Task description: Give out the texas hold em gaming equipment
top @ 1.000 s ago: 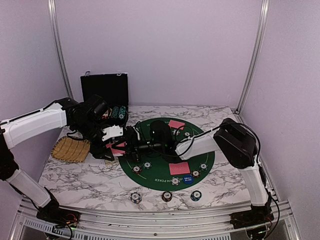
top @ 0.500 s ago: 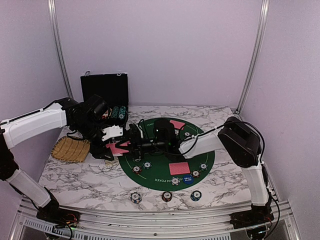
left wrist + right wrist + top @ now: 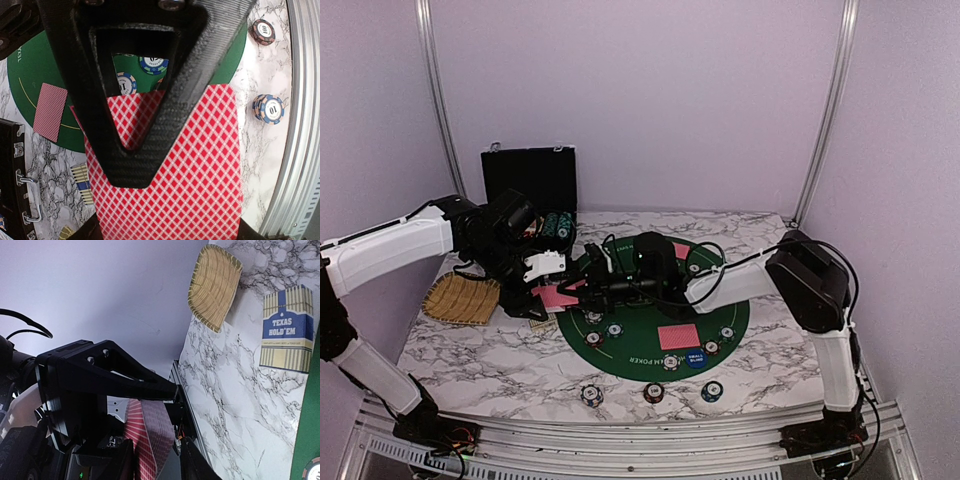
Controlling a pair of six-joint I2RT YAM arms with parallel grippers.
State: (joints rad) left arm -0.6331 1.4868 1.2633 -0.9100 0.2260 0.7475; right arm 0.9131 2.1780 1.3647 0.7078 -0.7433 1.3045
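Observation:
My left gripper (image 3: 546,287) is shut on a stack of red-backed playing cards (image 3: 200,175), held above the table's left side; the cards (image 3: 556,297) stick out toward the green mat (image 3: 630,350). My right gripper (image 3: 159,462) has reached across to them. Its two fingers straddle the free end of the cards (image 3: 150,440), still open, with a small gap on one side. Two single cards (image 3: 679,336) (image 3: 672,248) lie face down on the mat, with several striped chips (image 3: 615,330) and the blue disc (image 3: 695,358). Three chip stacks (image 3: 654,392) stand near the front edge.
A woven straw tray (image 3: 463,298) lies at the left, and a Texas Hold'em card box (image 3: 287,330) lies on the marble beside it. An open black case (image 3: 530,180) with chips stands at the back left. The right arm stretches over the mat.
My right gripper has stayed at the cards in the left gripper, and its jaws have narrowed around them. The left arm has stayed put.

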